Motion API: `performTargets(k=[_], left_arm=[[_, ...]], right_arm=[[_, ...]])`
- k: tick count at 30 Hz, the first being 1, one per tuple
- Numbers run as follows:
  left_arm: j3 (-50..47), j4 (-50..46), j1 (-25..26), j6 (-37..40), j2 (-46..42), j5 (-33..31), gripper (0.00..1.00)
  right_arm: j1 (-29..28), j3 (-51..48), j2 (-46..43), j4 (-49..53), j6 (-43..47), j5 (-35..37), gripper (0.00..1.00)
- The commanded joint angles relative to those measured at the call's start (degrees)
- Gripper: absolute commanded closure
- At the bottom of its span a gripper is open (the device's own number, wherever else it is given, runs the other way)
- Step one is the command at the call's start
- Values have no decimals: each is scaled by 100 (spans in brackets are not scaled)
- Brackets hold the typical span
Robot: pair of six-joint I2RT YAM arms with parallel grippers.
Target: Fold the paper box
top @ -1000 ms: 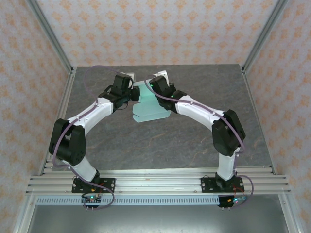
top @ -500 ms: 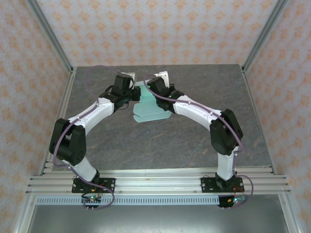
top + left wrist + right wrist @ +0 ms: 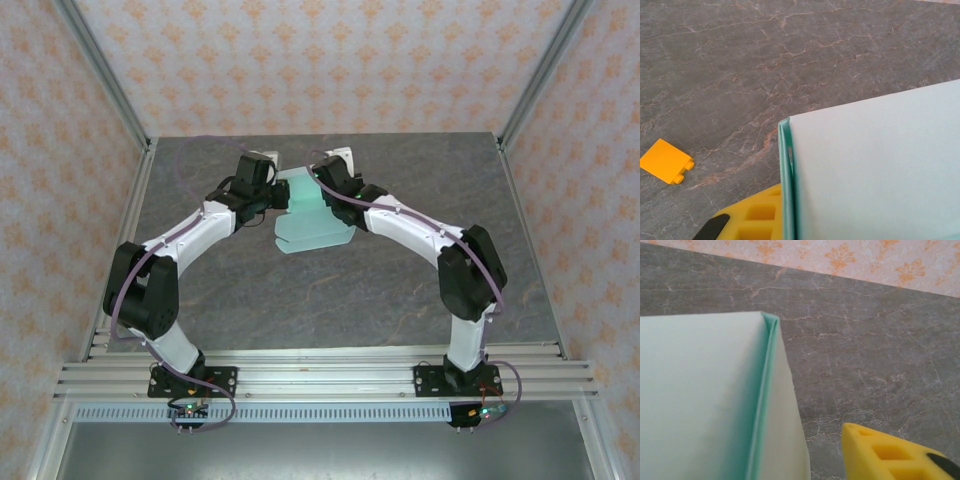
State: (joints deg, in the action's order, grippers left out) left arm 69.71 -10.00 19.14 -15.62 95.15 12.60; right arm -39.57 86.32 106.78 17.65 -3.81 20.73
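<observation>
**Paper box [image 3: 312, 222] at far centre of the table: left clamped on it, right jaws apart**

Top view: the mint-green card is over the far-middle of the grey stone-look table [image 3: 300, 300], right between the two wrists. Its near end, with the rounded flaps, points toward the arm bases. I can't tell whether those flaps touch the surface. The left gripper [image 3: 280, 196] is at the card's left edge and the right gripper [image 3: 312, 176] is at its far-right edge.

Left wrist: a folded edge of the box [image 3: 875, 170] runs straight down the frame. Doubled layers show along the crease, with a big flat panel to the right of it. One yellow finger [image 3: 757, 217] sits hard against the left face of that edge at the bottom, and its partner is hidden behind the panel. The jaws are closed tight, pinching the card. A small orange block [image 3: 664, 161] lies on the table [image 3: 740, 60] off to the left, well apart from the box (close in colour to the finger, slightly more orange).

Right wrist: the box [image 3: 695, 395] takes the left side, with a crease running down it. A yellow finger [image 3: 885, 452] is at lower right, with bare table [image 3: 880, 350] between it and the card, so there's no contact. The other finger is hidden behind the card. The jaws are parted and grip nothing. A patterned wall [image 3: 840, 255] runs along the top.
</observation>
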Motion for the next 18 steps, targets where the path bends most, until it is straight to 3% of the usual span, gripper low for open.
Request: performTargets(k=[1, 8, 18], left_arm=[[175, -270, 29, 50, 29, 130, 100], [224, -300, 29, 64, 105, 100, 100], [395, -575, 29, 144, 240, -39, 100]], right_arm=[[149, -119, -306, 32, 106, -182, 50], [148, -207, -590, 230, 293, -1211, 26], [143, -330, -961, 346, 328, -2194, 9]])
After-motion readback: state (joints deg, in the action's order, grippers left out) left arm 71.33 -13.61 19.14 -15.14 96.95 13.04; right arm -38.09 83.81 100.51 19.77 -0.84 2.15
